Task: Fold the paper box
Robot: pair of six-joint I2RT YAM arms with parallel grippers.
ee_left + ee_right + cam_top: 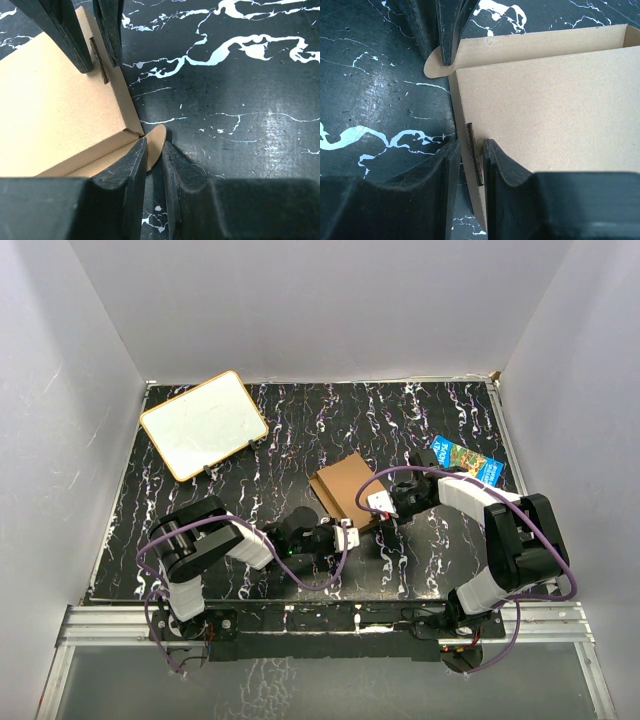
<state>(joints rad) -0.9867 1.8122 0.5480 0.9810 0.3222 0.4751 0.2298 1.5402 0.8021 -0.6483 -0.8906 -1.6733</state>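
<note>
The paper box point(342, 485) is a plain brown cardboard blank, partly folded, lying flat at the table's middle. My left gripper point(352, 532) is at its near corner. In the left wrist view point(154, 142) its jaws are part open around a rounded tab point(157, 137) of the box point(50, 110). My right gripper point(369, 508) is at the box's right edge. In the right wrist view point(471, 142) its jaws are part open around the box's upright edge wall point(472, 150), beside a small slot tab. The box's top panel point(545, 110) fills the right of that view.
A white board with an orange rim point(203, 424) lies at the back left. A blue printed box point(466, 460) lies at the right, behind my right arm. White walls enclose the black marbled table point(300, 430) on three sides.
</note>
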